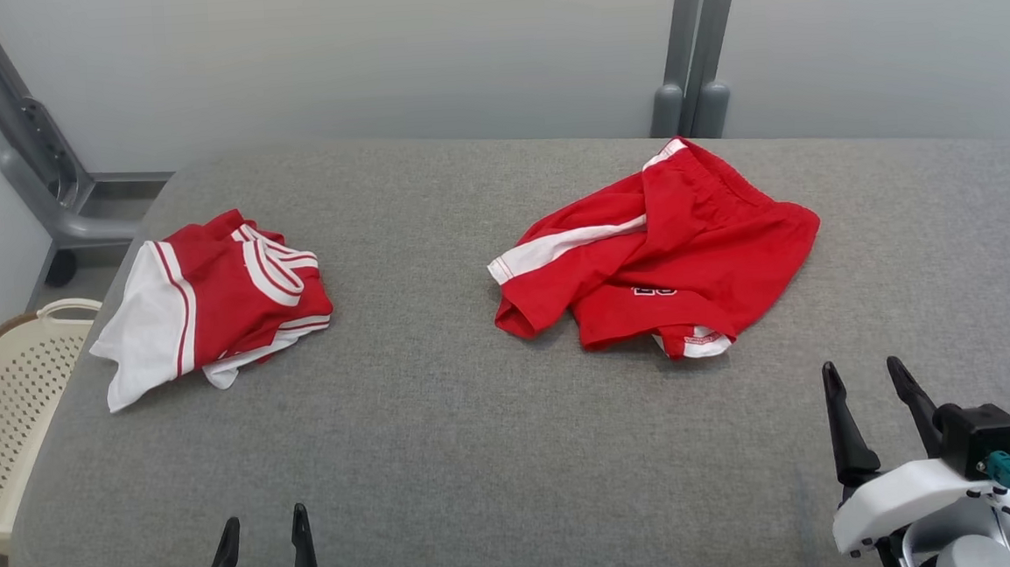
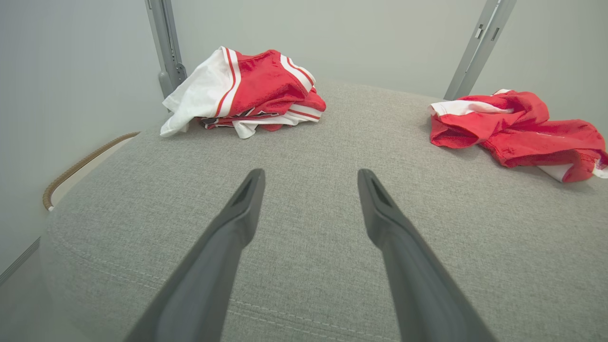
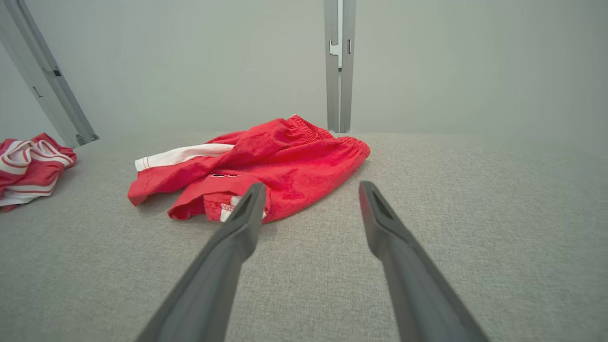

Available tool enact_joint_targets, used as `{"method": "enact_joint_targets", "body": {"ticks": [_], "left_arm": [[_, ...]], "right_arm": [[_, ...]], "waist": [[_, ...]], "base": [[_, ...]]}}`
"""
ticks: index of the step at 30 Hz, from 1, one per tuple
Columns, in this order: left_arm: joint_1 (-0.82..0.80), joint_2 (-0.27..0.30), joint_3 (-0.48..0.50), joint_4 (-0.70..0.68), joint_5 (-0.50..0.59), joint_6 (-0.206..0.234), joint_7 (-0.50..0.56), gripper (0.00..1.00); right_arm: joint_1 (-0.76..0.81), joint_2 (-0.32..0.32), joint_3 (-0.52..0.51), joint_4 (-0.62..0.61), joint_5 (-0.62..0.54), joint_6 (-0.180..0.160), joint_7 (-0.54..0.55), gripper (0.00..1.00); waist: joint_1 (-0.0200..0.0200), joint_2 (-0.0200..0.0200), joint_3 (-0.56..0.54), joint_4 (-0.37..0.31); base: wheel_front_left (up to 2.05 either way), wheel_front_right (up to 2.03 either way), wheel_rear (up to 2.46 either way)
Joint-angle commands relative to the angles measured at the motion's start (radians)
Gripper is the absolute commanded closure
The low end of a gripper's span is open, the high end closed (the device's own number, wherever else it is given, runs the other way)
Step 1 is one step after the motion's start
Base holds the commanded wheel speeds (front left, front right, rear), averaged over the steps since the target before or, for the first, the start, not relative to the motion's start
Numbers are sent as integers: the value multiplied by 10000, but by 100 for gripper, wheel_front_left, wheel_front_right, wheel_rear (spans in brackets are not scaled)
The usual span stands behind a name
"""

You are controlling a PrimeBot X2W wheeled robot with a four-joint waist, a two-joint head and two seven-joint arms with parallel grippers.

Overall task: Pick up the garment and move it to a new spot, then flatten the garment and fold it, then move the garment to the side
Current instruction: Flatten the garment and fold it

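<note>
The red shorts [image 1: 669,247] read as light, limp, no stiffness; you want the gathered waistband [image 1: 727,180], likely the firmest edge; left gripper [image 1: 265,514] and right gripper [image 1: 861,364] jaws both spread wide, holding nothing.

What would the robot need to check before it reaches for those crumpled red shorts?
1. The left jaws and the right jaws open, empty: ok.
2. The red shorts lie just ahead of the right jaws, untouched: ok.
3. Shorts apart from the red-and-white jersey: ok.
4. Shorts flat enough to fold: not ok, crumpled.
5. Bare grey cushion between the garments for a new spot: ok.
</note>
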Motion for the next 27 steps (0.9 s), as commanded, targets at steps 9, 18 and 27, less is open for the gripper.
{"method": "enact_joint_targets", "body": {"ticks": [9,18,27], "left_arm": [[391,131,118,-83,-202,183,79,0],[382,191,92,-173,-307,252,78,0],[320,278,-21,-173,-300,188,115,0]], "right_arm": [[847,-15,-18,-317,319,-3,-116,0],[758,-14,105,-474,441,-3,-116,0],[754,-13,223,-525,427,-3,-80,0]], "waist": [[0,0,-303,-455],[0,0,-265,-723],[0,0,-231,-853]], "base": [[0,0,0],[0,0,0],[0,0,0]]}}
